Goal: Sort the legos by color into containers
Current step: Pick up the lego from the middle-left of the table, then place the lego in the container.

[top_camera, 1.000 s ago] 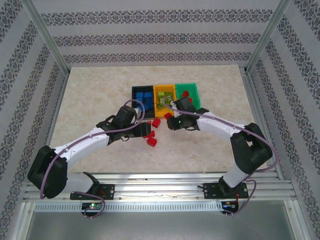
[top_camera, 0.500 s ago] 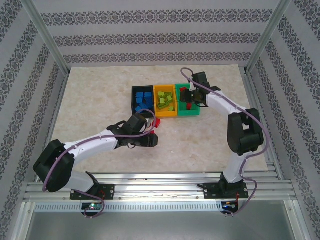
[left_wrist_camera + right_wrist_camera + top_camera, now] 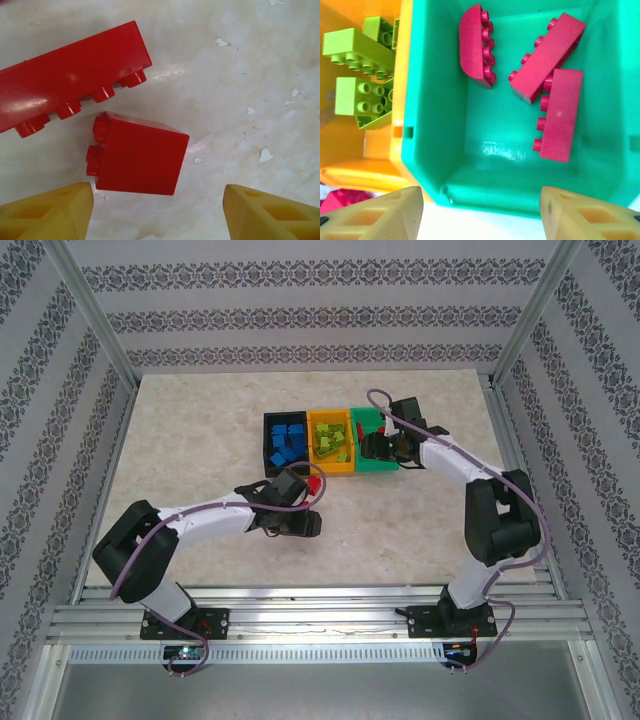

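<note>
Left claw point(image 3: 157, 212), wide and empty, hangs over a small red studded plastic brick point(image 3: 137, 155) on the marble surface point(image 3: 250, 75), a longer red brick point(image 3: 70, 75) at its 11 o'clock. Right claw point(image 3: 480, 210), equally wide, hovers above the green plastic bin point(image 3: 435, 125) holding three red bricks point(image 3: 560, 120).

The long red brick point(image 3: 70, 75) runs off the left wrist view's left edge. From above, the right gripper point(image 3: 380, 447) hides part of the green bin point(image 3: 362, 420).
</note>
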Controlling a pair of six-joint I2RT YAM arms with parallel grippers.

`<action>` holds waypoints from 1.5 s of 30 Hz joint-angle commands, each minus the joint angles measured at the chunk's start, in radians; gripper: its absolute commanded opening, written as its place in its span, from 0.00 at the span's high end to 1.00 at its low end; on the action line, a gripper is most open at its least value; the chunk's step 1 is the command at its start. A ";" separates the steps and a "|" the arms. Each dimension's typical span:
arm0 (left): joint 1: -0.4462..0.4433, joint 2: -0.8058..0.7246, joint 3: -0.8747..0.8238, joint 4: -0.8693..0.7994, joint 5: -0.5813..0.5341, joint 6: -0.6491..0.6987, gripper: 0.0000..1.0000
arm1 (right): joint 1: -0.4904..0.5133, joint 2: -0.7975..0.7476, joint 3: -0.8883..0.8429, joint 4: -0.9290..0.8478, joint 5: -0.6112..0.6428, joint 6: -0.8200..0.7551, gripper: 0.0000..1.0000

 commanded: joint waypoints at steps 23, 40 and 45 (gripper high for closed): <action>-0.057 0.212 0.259 -0.128 -0.071 0.100 0.60 | -0.012 -0.297 -0.238 0.013 0.004 -0.027 0.36; -0.006 0.575 1.033 -0.322 -0.044 0.209 0.57 | -0.087 -0.535 -0.461 -0.003 -0.046 0.045 0.36; 0.042 0.822 1.477 -0.445 -0.039 0.207 0.55 | -0.088 -0.601 -0.509 -0.009 -0.070 0.071 0.36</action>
